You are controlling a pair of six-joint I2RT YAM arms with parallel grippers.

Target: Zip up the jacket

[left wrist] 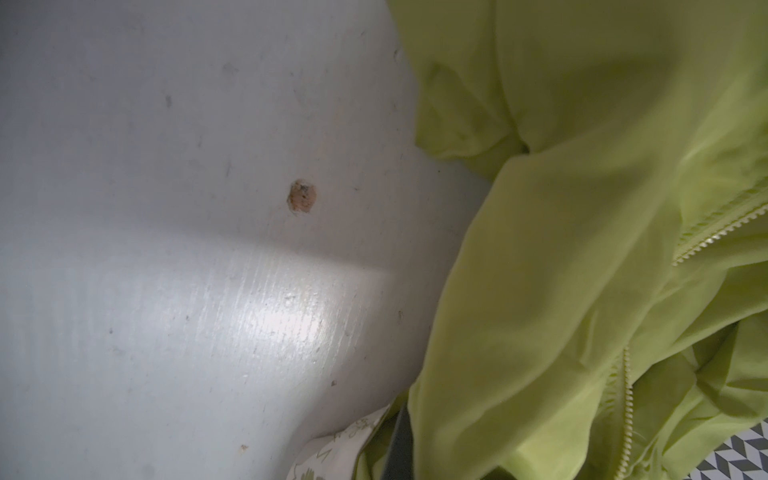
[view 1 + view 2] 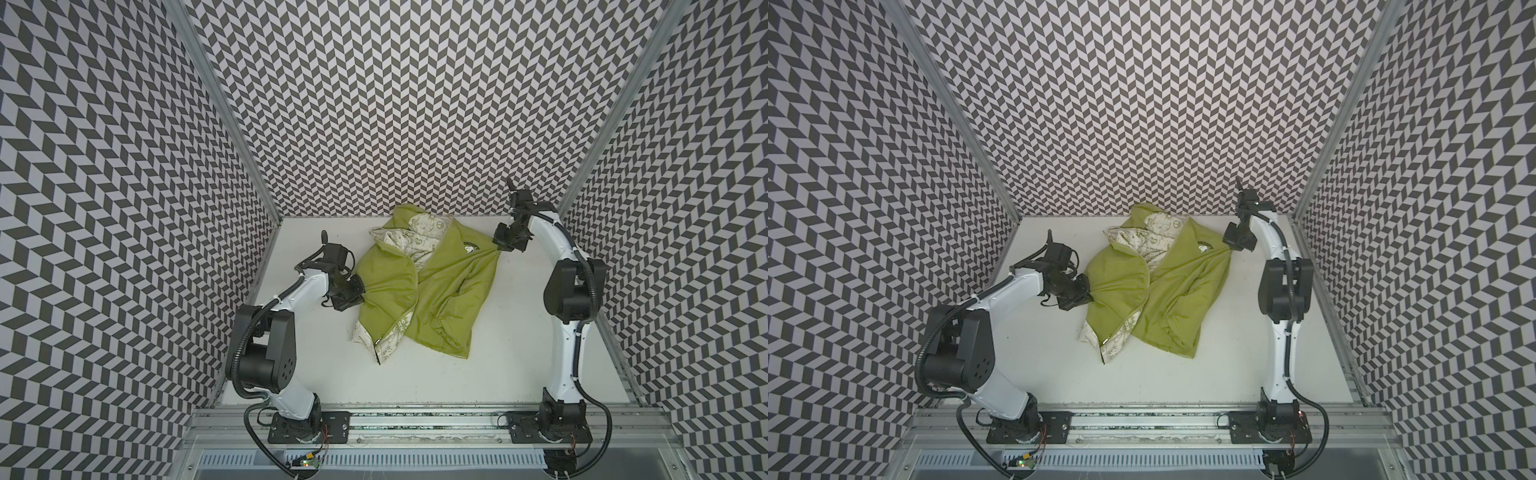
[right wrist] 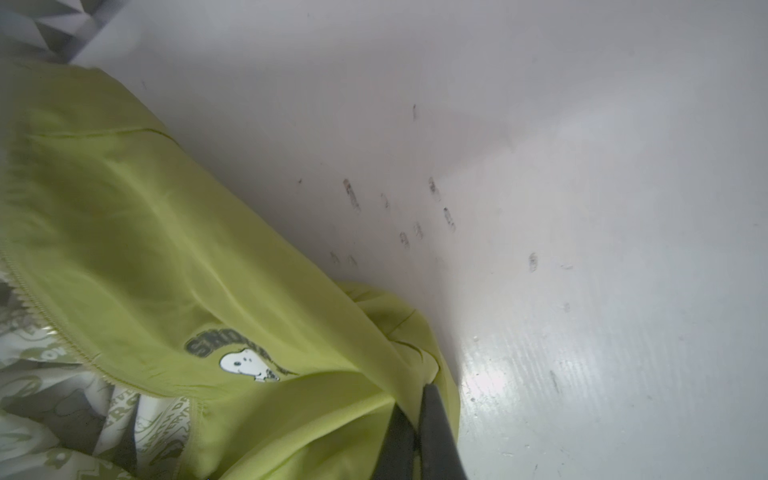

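Note:
The olive-lime jacket (image 2: 440, 291) (image 2: 1167, 295) lies crumpled and open mid-table, with its cream doodle lining (image 2: 415, 241) showing. The zipper's lower end (image 2: 378, 341) sits near the front hem, and its teeth (image 1: 719, 230) run unjoined along one edge. My left gripper (image 2: 362, 296) (image 2: 1091, 297) is shut on the jacket's left side; in the left wrist view one dark finger (image 1: 400, 440) shows among green folds. My right gripper (image 2: 498, 248) (image 2: 1230, 247) (image 3: 415, 401) is shut on a bunch of green fabric at the jacket's far right corner, beside the chest logo (image 3: 245, 361).
The white table (image 2: 519, 332) is boxed in by chevron-patterned walls (image 2: 374, 124) at the back and both sides. Both arm bases stand on the metal rail (image 2: 415, 419) along the front edge. A small brown chip (image 1: 301, 196) marks the table near the left gripper.

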